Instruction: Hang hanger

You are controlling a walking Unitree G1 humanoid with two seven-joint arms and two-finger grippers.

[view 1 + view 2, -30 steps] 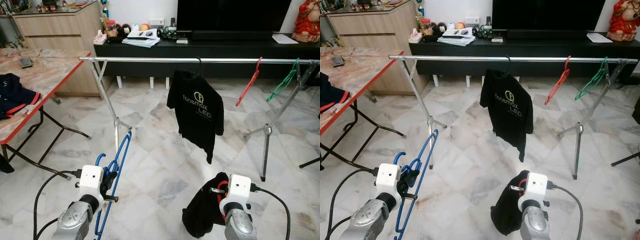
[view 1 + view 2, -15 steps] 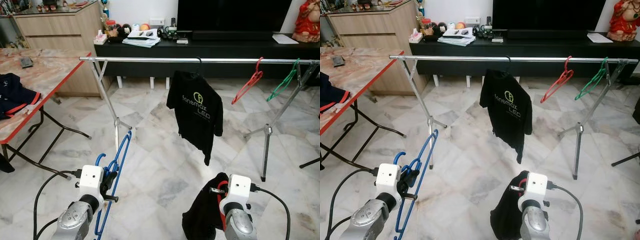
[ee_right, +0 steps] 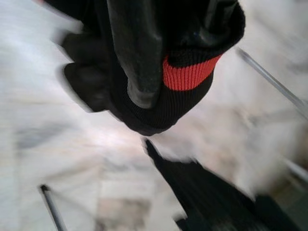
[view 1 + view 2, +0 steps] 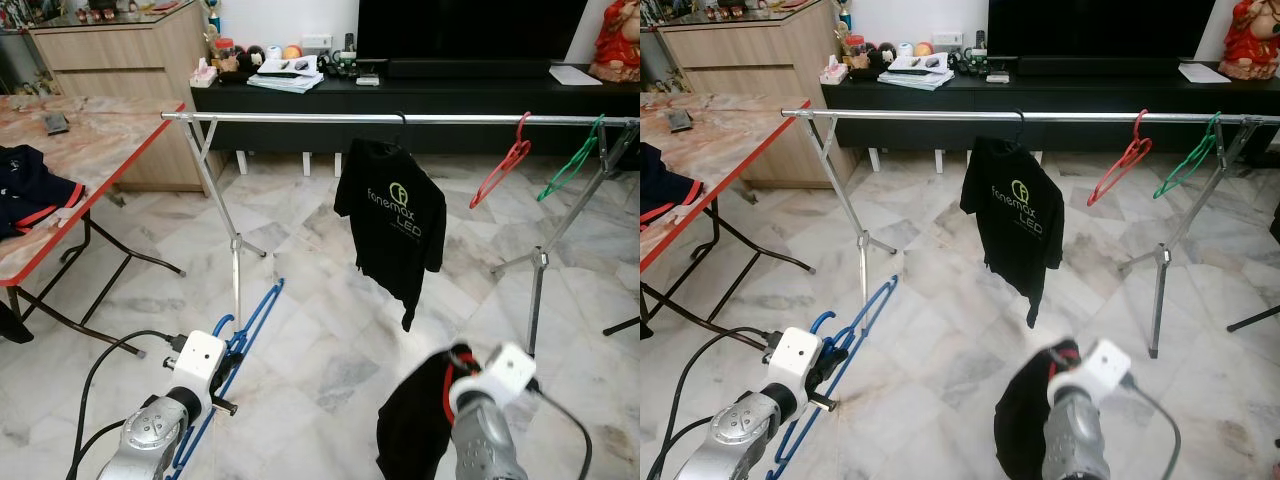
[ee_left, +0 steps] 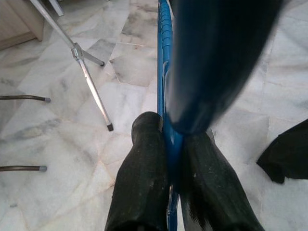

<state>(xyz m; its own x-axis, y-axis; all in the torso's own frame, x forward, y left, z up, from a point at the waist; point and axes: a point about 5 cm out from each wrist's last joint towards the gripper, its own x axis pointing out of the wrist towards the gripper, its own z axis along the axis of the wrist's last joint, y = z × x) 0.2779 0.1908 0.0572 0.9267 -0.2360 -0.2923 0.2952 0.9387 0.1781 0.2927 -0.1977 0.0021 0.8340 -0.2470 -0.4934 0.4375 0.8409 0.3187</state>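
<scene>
Left gripper [image 5: 166, 192]: clamped on the blue hanger [image 4: 245, 325], one black finger [image 5: 142, 163] on each side of the frame, low in front of the robot.
Blue hanger, place: in the left gripper, well above the floor, well short of the rail [image 4: 400, 119] and below it.
Blue hanger, handling: looks like light, stiff plastic or coated wire; thin and smooth, so it could swivel in the grip. The hold on the frame near the hook seems sound, since it leaves the hook free.
Blue hanger, axis: its long axis runs forward and up from the gripper toward the rack's left leg [image 4: 236, 250]; the curved hook [image 4: 222, 322] sits close beside the gripper.
Rail: ahead of and above both grippers; carries a black T-shirt [image 4: 393, 225], a red hanger [image 4: 500, 165] and a green hanger [image 4: 568, 162].
Right gripper [image 3: 144, 91]: clenched on a dark garment [image 4: 415, 430] with a red band, soft and limp, drooping below it; picture blurred.
</scene>
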